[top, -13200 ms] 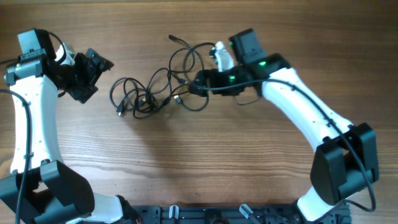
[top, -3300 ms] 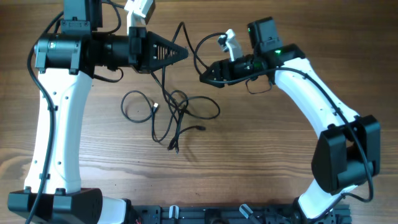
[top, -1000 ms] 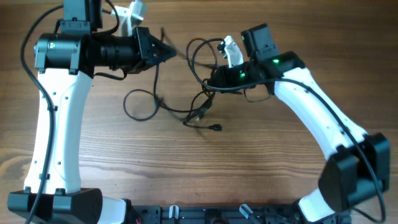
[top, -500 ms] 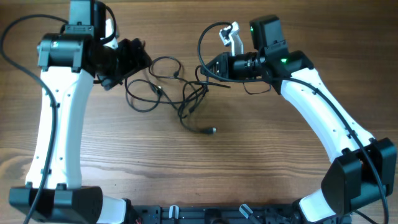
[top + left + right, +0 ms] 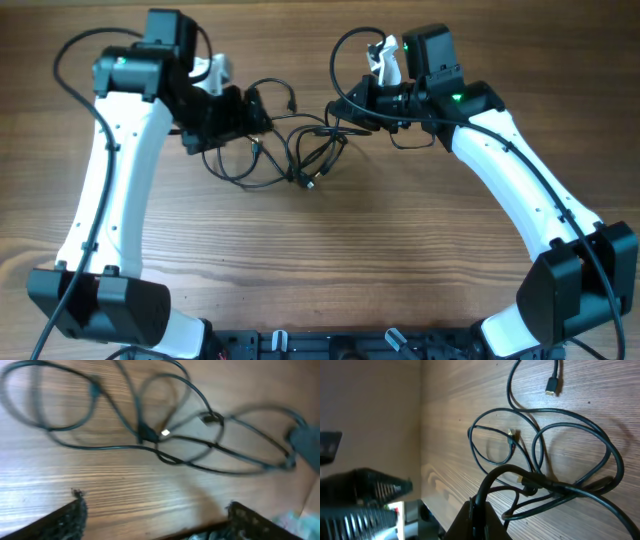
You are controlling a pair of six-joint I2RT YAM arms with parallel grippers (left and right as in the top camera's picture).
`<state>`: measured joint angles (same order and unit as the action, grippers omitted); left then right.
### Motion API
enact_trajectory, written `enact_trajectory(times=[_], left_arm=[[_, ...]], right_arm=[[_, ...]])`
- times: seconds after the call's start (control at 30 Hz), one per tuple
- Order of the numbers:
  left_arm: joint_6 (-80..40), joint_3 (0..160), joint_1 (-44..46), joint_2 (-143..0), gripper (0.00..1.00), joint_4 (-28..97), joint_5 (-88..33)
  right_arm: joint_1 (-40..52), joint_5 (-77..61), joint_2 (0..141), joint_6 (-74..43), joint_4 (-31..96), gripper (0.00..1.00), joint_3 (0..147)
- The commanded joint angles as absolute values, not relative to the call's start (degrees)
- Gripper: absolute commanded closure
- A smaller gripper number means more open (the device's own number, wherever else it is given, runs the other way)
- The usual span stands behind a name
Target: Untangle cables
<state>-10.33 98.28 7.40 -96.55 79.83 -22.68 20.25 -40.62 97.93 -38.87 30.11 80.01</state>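
Note:
The cables (image 5: 298,152) are thin black cords lying as a loose tangle on the wooden table between my two grippers. My left gripper (image 5: 250,114) hovers at the tangle's left edge. In the left wrist view the left gripper (image 5: 155,525) is open, bare wood between its fingers (image 5: 67,519), and the cables (image 5: 165,445) lie beyond the tips. My right gripper (image 5: 343,106) is at the tangle's upper right. In the right wrist view the right gripper (image 5: 480,512) is shut on one cable strand, which loops down to the cables (image 5: 545,467). A small plug end (image 5: 551,385) lies apart.
The wooden table (image 5: 330,260) stretches toward the near edge, where a black rail (image 5: 330,345) runs. The arm bases stand at the front left (image 5: 100,310) and front right (image 5: 560,300). The right arm's own cable arcs above the right wrist.
My left gripper has opened, let go of the strand it held, and moved over beside the tangle. The tangle has gathered toward the middle. My right gripper has closed on a strand.

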Motion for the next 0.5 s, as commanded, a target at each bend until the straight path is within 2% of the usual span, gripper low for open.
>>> enact_trajectory(times=[0.0,0.07,0.27,0.47], left_arm=[[-0.7,94.7,10.8,-96.6,0.24,77.9,-26.3],[-0.4,92.2,12.2,-96.6,0.28,75.8,-25.9],[-0.4,83.2,14.3,-96.6,0.28,69.3,-25.9],[-0.4,75.1,15.7,-96.6,0.28,57.7,-27.7]], right_arm=[[20.2,-39.9,97.2,-42.5,29.1,0.96,80.9],[20.1,-39.9,97.2,-44.2,29.0,0.96,80.9],[19.4,-40.3,97.2,-45.1,28.9,0.96,80.9],[19.4,-40.6,97.2,-45.1,28.9,0.96,80.9]])
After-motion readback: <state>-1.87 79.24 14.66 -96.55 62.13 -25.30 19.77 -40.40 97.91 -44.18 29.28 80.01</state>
